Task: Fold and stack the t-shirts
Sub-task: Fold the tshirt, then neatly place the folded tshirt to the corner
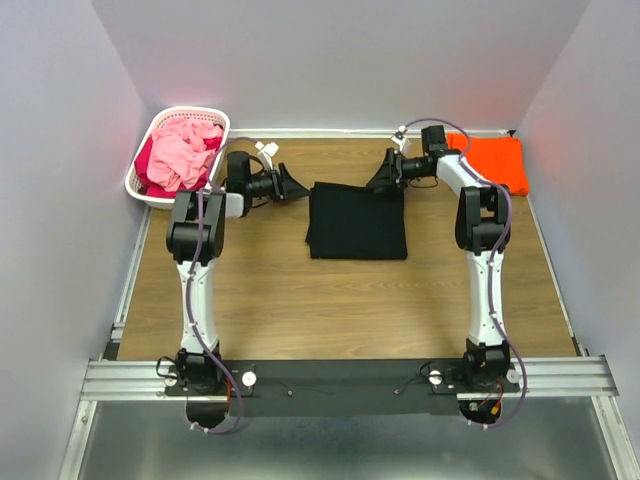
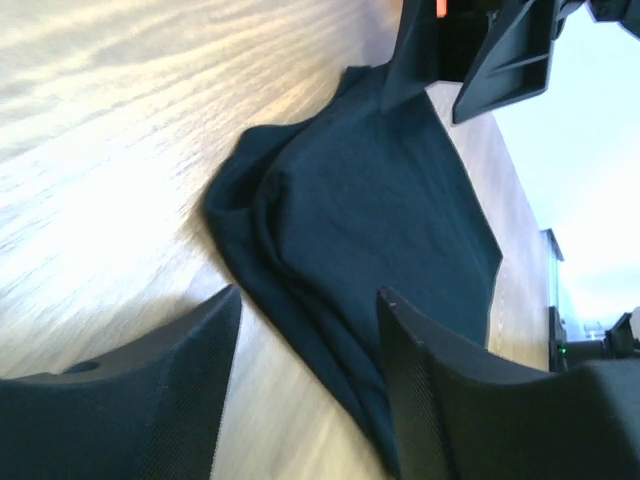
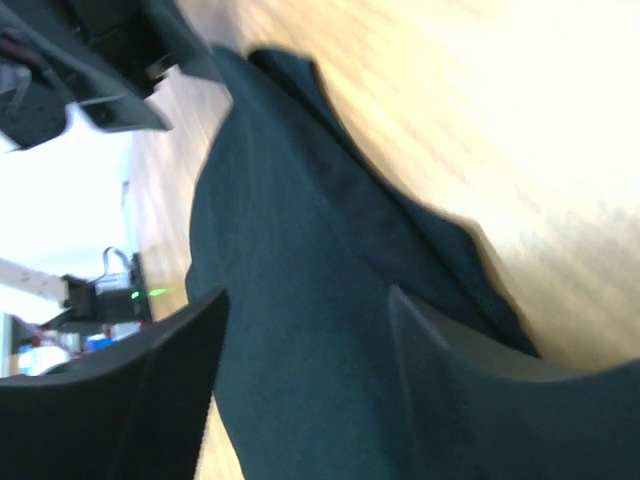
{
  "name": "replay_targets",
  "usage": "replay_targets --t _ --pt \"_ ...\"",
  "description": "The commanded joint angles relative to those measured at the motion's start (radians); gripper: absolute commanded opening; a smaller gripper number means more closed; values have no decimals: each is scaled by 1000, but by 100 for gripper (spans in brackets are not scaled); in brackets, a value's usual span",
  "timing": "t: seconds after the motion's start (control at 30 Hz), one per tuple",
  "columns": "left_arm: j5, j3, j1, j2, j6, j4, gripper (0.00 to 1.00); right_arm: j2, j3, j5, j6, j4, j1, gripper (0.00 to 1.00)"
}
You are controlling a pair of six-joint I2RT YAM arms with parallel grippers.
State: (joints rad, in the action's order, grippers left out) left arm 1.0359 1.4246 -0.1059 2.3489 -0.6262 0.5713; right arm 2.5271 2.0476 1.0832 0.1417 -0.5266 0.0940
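A black t-shirt [image 1: 357, 222] lies folded into a rectangle mid-table. An orange t-shirt [image 1: 492, 160] lies folded at the back right corner. My left gripper [image 1: 292, 185] hovers just off the black shirt's back left corner, jaws open. In the left wrist view the shirt's rumpled edge [image 2: 330, 230] runs between the left gripper [image 2: 310, 300] fingers, not pinched. My right gripper [image 1: 386, 180] sits at the shirt's back right corner, open. In its wrist view, dark cloth [image 3: 300, 260] fills the gap under the right gripper [image 3: 305, 300].
A white lattice basket [image 1: 143, 188] holding pink and red clothes [image 1: 180, 150] stands at the back left, close behind the left arm. Walls enclose the table on three sides. Bare wood [image 1: 350, 300] stretches from the black shirt to the arm bases.
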Motion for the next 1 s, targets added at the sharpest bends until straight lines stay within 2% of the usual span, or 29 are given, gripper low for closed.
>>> replay_targets --t 0.0,0.03,0.07,0.13,0.17,0.27,0.4,0.43,0.53,0.57,0.6,0.63,0.7,0.73,0.8,0.83,0.9,0.97 --pt "-65 7 41 -226 179 -144 70 -72 94 -78 6 4 -8 79" --pt "-88 23 44 -305 306 -207 71 -105 86 -89 -1 4 -8 86" --pt "-114 34 48 -345 383 -340 73 -137 74 -95 -8 4 -7 89" --pt "-201 54 46 -457 491 -447 77 -246 10 -130 -25 0 -8 98" --pt "-232 57 46 -489 537 -527 81 -287 -16 -143 -31 -1 -7 100" --pt "-315 59 45 -603 658 -654 85 -439 -137 -215 -66 -12 -7 100" --pt "-420 17 15 -727 753 -715 88 -606 -303 -331 -103 -58 -7 100" --pt "-506 -4 -7 -772 798 -722 89 -663 -335 -380 -112 -64 -7 100" --pt "-623 -50 -118 -845 952 -749 90 -772 -487 -465 -110 -75 -7 100" --pt "-652 -65 -199 -862 991 -742 98 -793 -547 -483 -103 -78 -7 100" --pt "-715 -82 -245 -878 1029 -738 98 -812 -581 -518 -90 -78 -8 100" --pt "-743 -111 -288 -896 1115 -734 98 -842 -604 -526 -83 -76 -11 100" --pt "-770 -139 -378 -908 1186 -717 98 -863 -664 -560 -58 -78 -23 100" --pt "-789 -153 -464 -910 1218 -709 99 -866 -676 -597 -39 -76 -31 100" --pt "-816 -177 -540 -893 1287 -674 98 -852 -705 -573 4 -79 -69 100" --pt "-851 -191 -616 -870 1303 -654 99 -847 -717 -554 22 -79 -89 100" --pt "-885 -191 -685 -832 1349 -617 86 -832 -737 -495 44 -78 -138 100" --pt "-890 -162 -764 -757 1366 -611 68 -824 -760 -480 64 -76 -181 100"
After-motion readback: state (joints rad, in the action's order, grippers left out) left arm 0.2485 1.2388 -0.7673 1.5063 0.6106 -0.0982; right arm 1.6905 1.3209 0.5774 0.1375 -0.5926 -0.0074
